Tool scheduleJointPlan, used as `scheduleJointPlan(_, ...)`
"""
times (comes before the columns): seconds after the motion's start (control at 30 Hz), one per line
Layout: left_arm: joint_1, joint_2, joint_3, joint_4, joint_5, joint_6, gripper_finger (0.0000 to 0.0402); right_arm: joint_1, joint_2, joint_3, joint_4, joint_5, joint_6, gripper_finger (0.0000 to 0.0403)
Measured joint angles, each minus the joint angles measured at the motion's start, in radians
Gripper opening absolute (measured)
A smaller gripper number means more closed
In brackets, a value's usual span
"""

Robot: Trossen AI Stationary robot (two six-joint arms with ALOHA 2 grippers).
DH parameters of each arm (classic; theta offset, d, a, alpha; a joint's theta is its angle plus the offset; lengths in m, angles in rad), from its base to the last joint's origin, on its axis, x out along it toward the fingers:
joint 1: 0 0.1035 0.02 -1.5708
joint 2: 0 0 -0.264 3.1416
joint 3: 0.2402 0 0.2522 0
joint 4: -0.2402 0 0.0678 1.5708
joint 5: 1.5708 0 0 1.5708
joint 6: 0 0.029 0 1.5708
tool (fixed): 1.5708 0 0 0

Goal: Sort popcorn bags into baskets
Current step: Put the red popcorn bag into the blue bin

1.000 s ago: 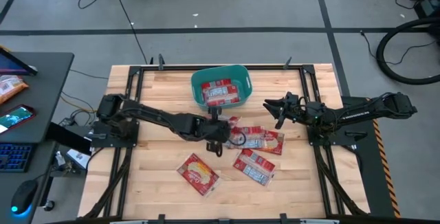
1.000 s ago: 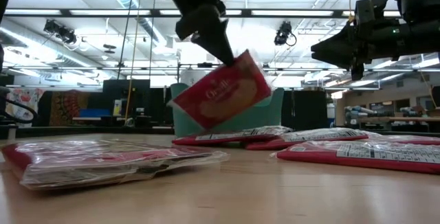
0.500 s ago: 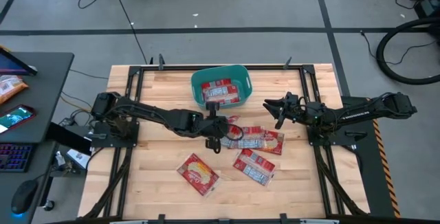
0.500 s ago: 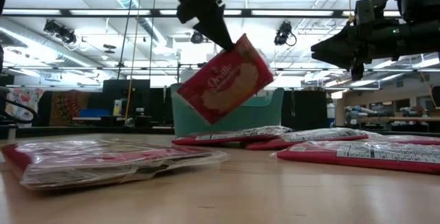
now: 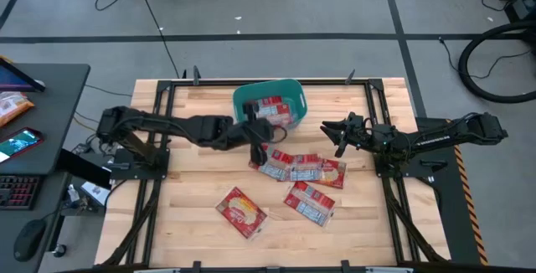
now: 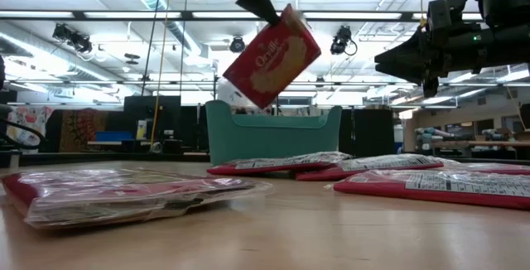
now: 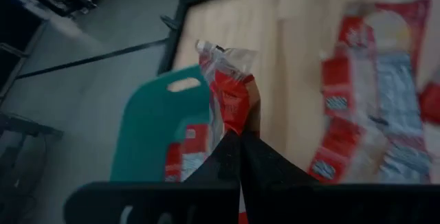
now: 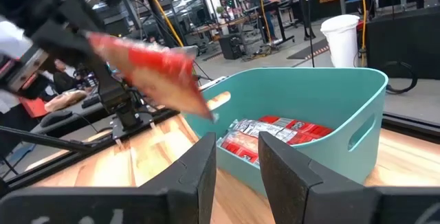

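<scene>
Left end effector (image 6: 263, 3), clamped on a flat red popcorn bag (image 6: 272, 55), is held tilted above the teal basket (image 6: 273, 134).

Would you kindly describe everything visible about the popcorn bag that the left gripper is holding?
The held popcorn bag is a flat red packet with white script and a pale picture on its face, in glossy, crinkly film. The left gripper is shut on its upper corner, so it hangs tilted in the air, touching nothing else. It is above the near rim of the teal basket, which already holds other packets.
</scene>
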Motion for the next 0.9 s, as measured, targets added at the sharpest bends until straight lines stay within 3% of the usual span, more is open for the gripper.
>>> scheduleJointPlan(0.5,0.175,0.019,-0.001,0.025,0.029,0.022,0.0,0.0,0.0,0.0,0.0,0.0,0.0,0.0115)
scheduleJointPlan(0.9,0.299,0.176,-0.009,0.069,0.056,0.007,0.0001,0.0,0.001,0.0,0.007,0.0,0.0,0.0115)
